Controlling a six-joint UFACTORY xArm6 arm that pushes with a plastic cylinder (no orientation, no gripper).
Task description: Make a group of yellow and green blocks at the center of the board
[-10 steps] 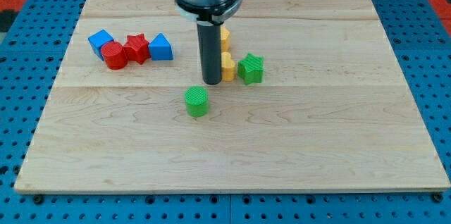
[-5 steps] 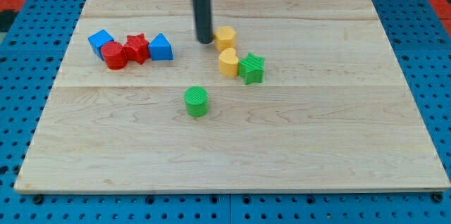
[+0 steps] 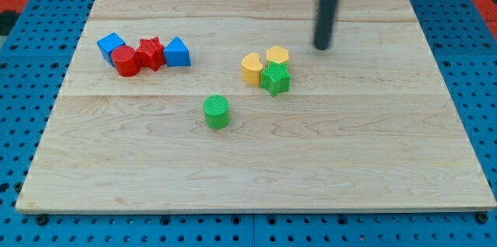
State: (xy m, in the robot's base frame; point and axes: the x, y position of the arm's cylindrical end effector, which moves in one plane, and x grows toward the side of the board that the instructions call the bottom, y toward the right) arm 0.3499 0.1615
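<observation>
Near the board's centre a yellow heart-like block point(image 3: 251, 68), a yellow hexagon block point(image 3: 277, 55) and a green star block point(image 3: 276, 78) sit bunched together, touching. A green cylinder point(image 3: 217, 112) stands apart, below and to the left of them. My tip point(image 3: 321, 47) is to the right of and slightly above the yellow hexagon, a short gap away, touching no block.
At the view's left a blue cube point(image 3: 111, 45), a red cylinder point(image 3: 125, 61), a red star point(image 3: 151, 53) and a blue triangular block point(image 3: 178, 52) form a row. The wooden board point(image 3: 388, 161) lies on a blue pegboard.
My tip moved up from beside the yellow heart, then swept right across the top. The yellow hexagon slid right and down, now touching the green star.
</observation>
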